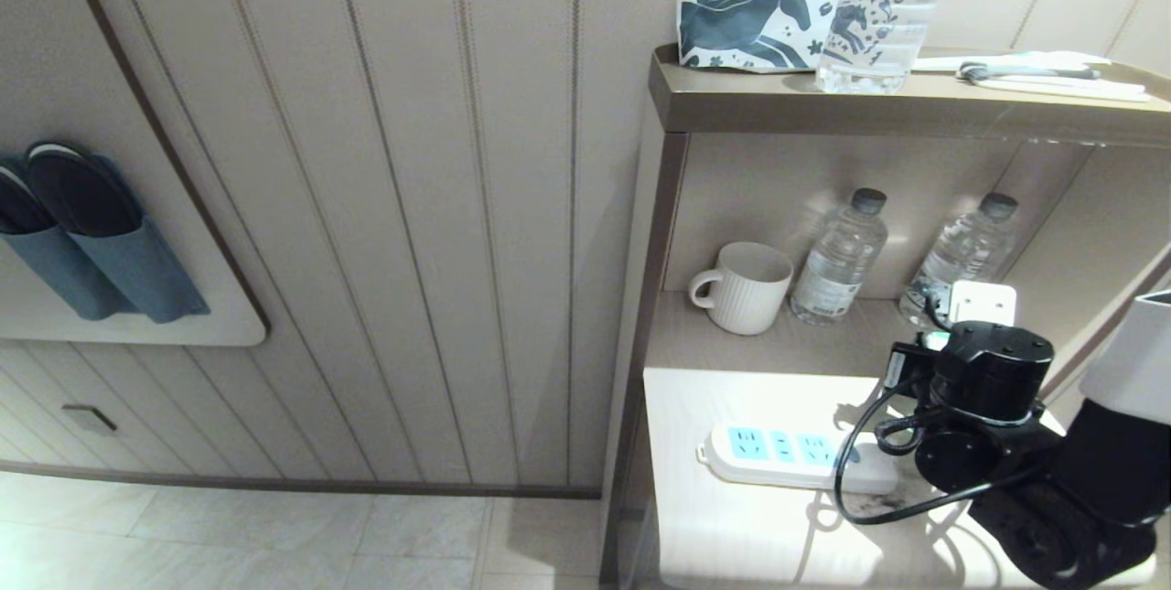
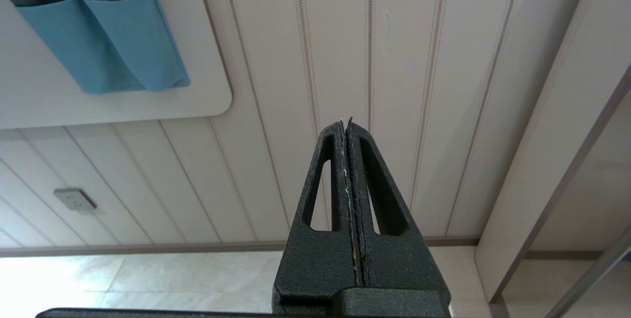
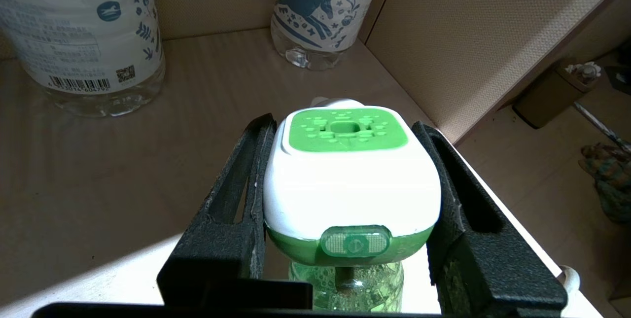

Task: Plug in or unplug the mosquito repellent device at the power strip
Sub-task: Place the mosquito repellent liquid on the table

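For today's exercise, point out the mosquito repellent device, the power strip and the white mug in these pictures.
mosquito repellent device point(image 3: 351, 185): right wrist view, on its white head.
power strip point(image 1: 785, 449): head view, on the middle socket face.
white mug point(image 1: 752, 293): head view, on its ribbed side.

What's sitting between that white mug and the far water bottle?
Another water bottle stands between the mug and the far bottle, seen in the head view.

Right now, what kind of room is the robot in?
Probably a hotel room: slippers hang in wall pockets, and a nook holds a mug, matching water bottles and a power strip.
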